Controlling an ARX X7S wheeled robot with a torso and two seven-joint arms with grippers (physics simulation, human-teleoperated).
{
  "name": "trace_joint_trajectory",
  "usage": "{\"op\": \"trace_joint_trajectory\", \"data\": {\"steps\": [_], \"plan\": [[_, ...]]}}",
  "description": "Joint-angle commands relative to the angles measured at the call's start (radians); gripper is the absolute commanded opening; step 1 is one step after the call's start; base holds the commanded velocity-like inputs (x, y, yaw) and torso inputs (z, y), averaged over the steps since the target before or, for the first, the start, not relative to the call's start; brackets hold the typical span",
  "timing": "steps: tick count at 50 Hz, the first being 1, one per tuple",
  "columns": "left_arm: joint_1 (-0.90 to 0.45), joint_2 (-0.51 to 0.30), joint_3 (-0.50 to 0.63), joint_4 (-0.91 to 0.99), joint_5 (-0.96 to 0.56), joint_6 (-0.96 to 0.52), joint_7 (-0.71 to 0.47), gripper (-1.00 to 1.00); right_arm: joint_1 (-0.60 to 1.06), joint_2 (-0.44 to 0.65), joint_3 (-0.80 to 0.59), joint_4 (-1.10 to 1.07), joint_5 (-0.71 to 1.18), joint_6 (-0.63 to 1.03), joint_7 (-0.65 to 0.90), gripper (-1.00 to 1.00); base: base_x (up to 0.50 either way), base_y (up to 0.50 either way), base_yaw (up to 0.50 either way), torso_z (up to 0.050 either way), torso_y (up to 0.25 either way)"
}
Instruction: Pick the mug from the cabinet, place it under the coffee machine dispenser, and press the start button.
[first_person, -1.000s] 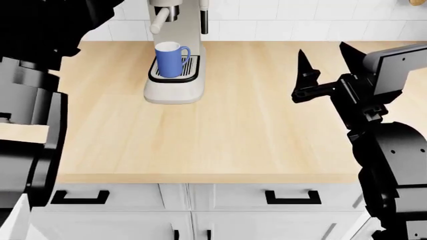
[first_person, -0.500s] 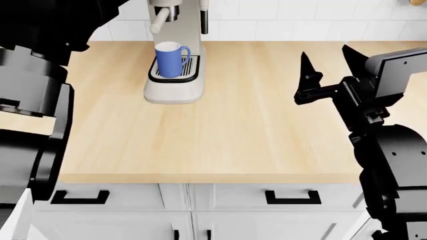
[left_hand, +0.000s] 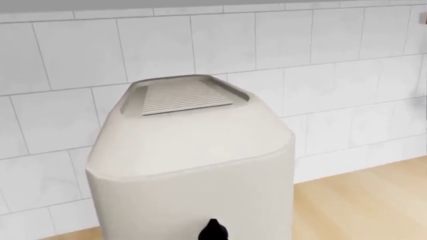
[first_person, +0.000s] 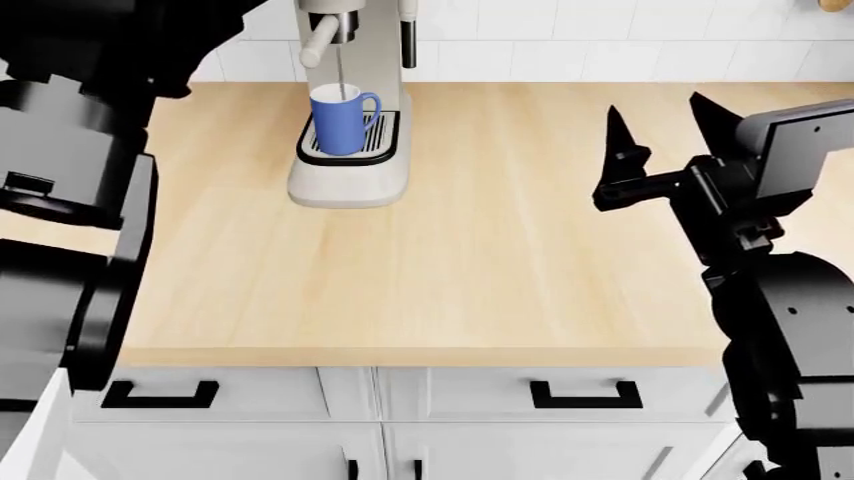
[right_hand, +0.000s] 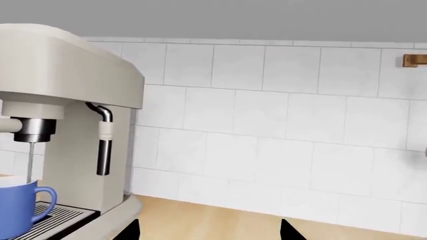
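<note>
Left arm (first_person: 80, 180): a large dark mass over the counter's left edge. Its claw is out of the head view, and the left wrist view shows only one dark tip (left_hand: 213, 231) close to the top of the coffee machine (left_hand: 193, 165), so open or closed cannot be told.

Coffee machine, head view (first_person: 350, 150): cream-white, at the counter's (first_person: 467, 250) back edge, left of centre, against the white tile wall (first_person: 601, 40). The mug (first_person: 342, 120), blue with a pale rim, stands upright on the black slotted drip tray (first_person: 383, 135), directly under the dark brew spout (first_person: 342, 24). Handle points toward the counter's right edge. A thin stream (right_hand: 30, 162) runs from the spout into the mug. The black steam wand (right_hand: 103, 145) hangs just beside the spout, on its right.

Right claw (first_person: 663, 130): open, two pointed fingers spread apart, empty, held above the counter near its right edge, well apart from the machine.

White drawers with black handles (first_person: 585, 395) sit below the front edge.
</note>
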Motion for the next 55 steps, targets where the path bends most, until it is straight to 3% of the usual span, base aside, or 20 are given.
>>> {"op": "trace_joint_trajectory", "data": {"steps": [1,9,22,23,27,28,32,35,37,40,43,50,55], "plan": [[-0.028,0.024,0.009,-0.11,0.014,0.057,0.027,-1.0,0.001,0.003,0.0,0.0,0.002,-0.001,0.003,1.0,0.0,0.0,0.0,0.0,0.0],[-0.06,0.045,0.009,-0.209,0.027,0.109,0.049,-1.0,0.004,0.006,0.001,0.0,0.005,-0.001,0.004,1.0,0.01,0.0,0.0,0.0,0.0],[-0.048,0.045,-0.034,-0.213,0.07,0.109,0.057,-1.0,-0.004,0.004,0.0,0.012,0.003,-0.015,0.005,1.0,0.02,0.0,-0.01,0.0,0.0],[-0.048,0.038,-0.039,-0.192,0.065,0.099,0.053,-1.0,-0.005,0.004,-0.001,0.014,0.001,-0.017,0.004,1.0,0.02,0.0,-0.01,0.0,0.0],[0.145,-0.126,-0.107,0.408,-0.068,-0.291,-0.143,-1.0,-0.006,0.004,-0.006,0.013,0.001,-0.015,0.004,1.0,0.0,0.0,0.0,0.0,0.0],[0.182,-0.158,-0.137,0.558,-0.114,-0.384,-0.194,1.0,-0.007,0.005,-0.007,0.003,0.002,-0.009,0.007,1.0,0.0,0.0,0.0,0.0,0.0],[0.298,-0.24,-0.321,1.127,-0.291,-0.682,-0.395,1.0,-0.014,0.011,-0.011,-0.067,0.018,0.035,0.02,1.0,0.0,0.0,0.0,0.0,0.0],[0.307,-0.279,-0.463,1.326,-0.419,-0.909,-0.515,1.0,-0.016,0.028,-0.015,-0.159,0.038,0.1,0.039,1.0,0.0,0.0,0.0,0.0,0.0],[0.263,-0.324,-0.503,1.37,-0.557,-0.996,-0.625,1.0,-0.017,0.038,-0.008,-0.213,0.056,0.138,0.054,1.0,0.0,0.0,0.0,0.0,0.0],[0.181,-0.429,-0.481,1.334,-0.89,-0.994,-0.883,1.0,-0.029,0.047,0.0,-0.27,0.073,0.173,0.07,1.0,0.0,0.0,0.0,0.0,0.0],[0.173,-0.48,-0.464,1.339,-1.067,-0.985,-1.018,1.0,-0.032,0.053,0.009,-0.301,0.087,0.195,0.081,1.0,0.0,0.0,0.0,0.0,0.0],[0.368,-0.541,-0.508,1.475,-1.244,-0.923,-1.131,1.0,-0.038,0.068,0.021,-0.352,0.106,0.228,0.096,1.0,0.0,0.0,0.0,0.0,0.0],[0.669,-0.542,-0.628,1.644,-1.161,-0.882,-1.021,1.0,-0.042,0.072,0.023,-0.375,0.112,0.24,0.105,1.0,0.0,0.0,0.0,0.0,0.0]]}}
